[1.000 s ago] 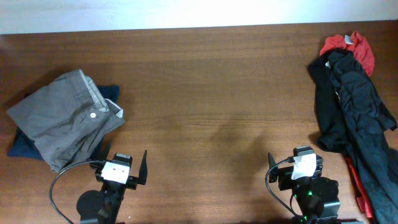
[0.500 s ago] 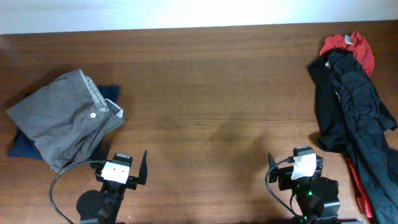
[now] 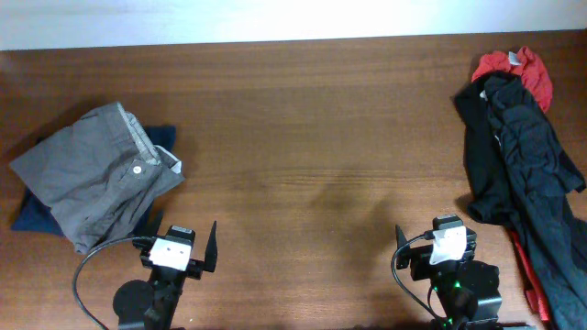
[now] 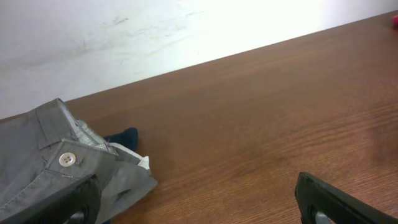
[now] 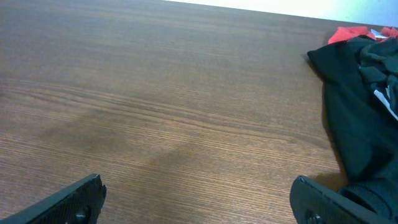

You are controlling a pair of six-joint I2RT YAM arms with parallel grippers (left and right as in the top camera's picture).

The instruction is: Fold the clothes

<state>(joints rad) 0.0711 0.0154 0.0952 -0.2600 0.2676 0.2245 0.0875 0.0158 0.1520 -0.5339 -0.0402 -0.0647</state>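
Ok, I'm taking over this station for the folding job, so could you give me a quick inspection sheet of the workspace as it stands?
Surface: brown wooden table, nothing lying in its middle.
Job's things: grey shorts, bunched on the left arm's side, button showing, lying on a navy garment.
Clutter: black garment and red garment heaped at the right edge.
Grippers: left gripper and right gripper both open, holding nothing, at the near edge.
Cables: black cable looping by the left arm's gripper; a similar one by the right's.
Surroundings: pale wall behind the table; nothing else seen.
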